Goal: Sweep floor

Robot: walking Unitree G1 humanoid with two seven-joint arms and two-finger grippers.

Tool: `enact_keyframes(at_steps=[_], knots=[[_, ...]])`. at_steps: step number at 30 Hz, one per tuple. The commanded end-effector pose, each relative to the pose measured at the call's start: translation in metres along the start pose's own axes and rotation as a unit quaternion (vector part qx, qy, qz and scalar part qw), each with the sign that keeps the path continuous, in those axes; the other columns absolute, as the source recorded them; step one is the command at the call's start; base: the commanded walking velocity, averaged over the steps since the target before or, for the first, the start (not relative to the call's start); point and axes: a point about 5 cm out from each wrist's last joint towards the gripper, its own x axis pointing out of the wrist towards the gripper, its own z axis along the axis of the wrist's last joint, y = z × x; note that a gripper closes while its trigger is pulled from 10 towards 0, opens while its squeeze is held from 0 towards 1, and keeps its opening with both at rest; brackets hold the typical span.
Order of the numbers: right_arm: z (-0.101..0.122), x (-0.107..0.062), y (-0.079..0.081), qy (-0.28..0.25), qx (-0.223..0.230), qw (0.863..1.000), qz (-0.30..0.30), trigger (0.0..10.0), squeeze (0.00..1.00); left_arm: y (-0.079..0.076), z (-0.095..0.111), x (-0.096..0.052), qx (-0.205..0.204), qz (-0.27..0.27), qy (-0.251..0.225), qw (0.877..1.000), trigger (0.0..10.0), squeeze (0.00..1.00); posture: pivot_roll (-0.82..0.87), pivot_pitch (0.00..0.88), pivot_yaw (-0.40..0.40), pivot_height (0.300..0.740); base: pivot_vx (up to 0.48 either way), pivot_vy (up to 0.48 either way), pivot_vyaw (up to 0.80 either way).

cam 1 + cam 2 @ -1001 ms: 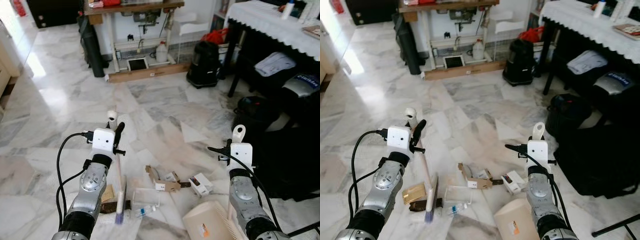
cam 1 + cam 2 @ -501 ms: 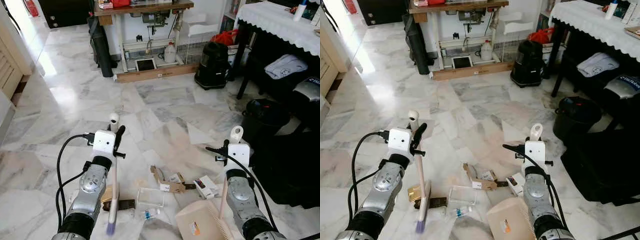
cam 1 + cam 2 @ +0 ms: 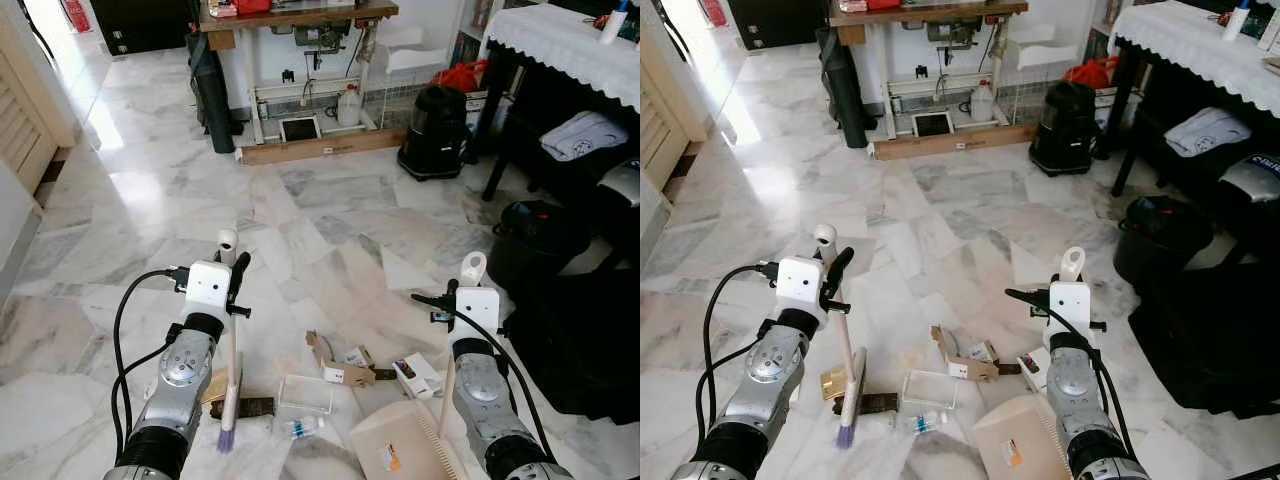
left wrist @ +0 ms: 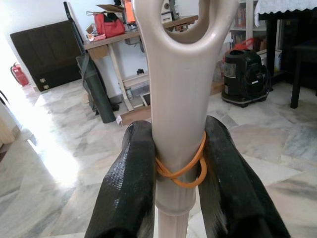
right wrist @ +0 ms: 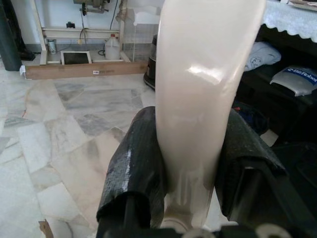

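My left gripper (image 4: 173, 148) is shut on the cream handle of a small broom (image 3: 231, 360); an orange rubber band circles the handle between the fingers. The broom's purple bristles (image 3: 226, 438) rest on the marble floor. My right gripper (image 5: 190, 163) is shut on the upright handle of a cream dustpan (image 3: 400, 445), which sits on the floor at the lower right. Litter lies between the two tools: a torn cardboard piece (image 3: 335, 362), a clear plastic tray (image 3: 305, 395), small printed boxes (image 3: 415, 374), a little bottle (image 3: 297, 428) and a gold wrapper (image 3: 834, 382).
A black bag (image 3: 590, 340) and a black bin (image 3: 535, 235) stand at the right by a table with a white cloth (image 3: 570, 45). A black vacuum cleaner (image 3: 437, 130) and a wooden workbench (image 3: 300, 60) are at the back. Open marble floor lies ahead and left.
The head camera has shifted, showing more of the room at the left. The broom's bristle end has swung a little toward my left along the floor. Both grips are unchanged.
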Motion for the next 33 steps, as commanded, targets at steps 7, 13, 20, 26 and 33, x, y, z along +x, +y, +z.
enact_keyframes(at_steps=[7,13,20,26,33], knots=[[0.006,0.003,0.001,-0.013,0.001,1.000,0.000,10.0,0.00,0.005,0.006,0.002,0.005,0.005,-0.014,1.000,10.0,0.00,0.06,0.000,0.043,0.740,0.000,0.000,0.00],[0.002,0.001,-0.008,0.003,0.074,0.996,-0.059,10.0,0.00,0.031,-0.010,-0.003,-0.154,0.073,0.037,0.985,10.0,0.00,0.07,0.000,0.076,0.740,0.000,0.000,0.00],[0.003,0.004,-0.008,0.005,0.069,0.996,-0.056,10.0,0.00,0.028,-0.004,0.000,-0.104,0.056,0.023,0.993,10.0,0.00,0.07,0.000,0.071,0.740,0.000,0.000,0.00],[0.005,0.006,-0.009,0.003,0.070,0.996,-0.056,10.0,0.00,0.028,0.001,0.004,-0.102,0.048,0.014,0.993,10.0,0.00,0.07,0.000,0.067,0.740,0.000,0.000,0.00],[0.006,0.007,-0.008,0.002,0.068,0.996,-0.053,10.0,0.00,0.029,0.000,0.002,-0.098,0.047,0.015,0.994,10.0,0.00,0.07,0.000,0.062,0.740,0.000,0.000,0.00]])
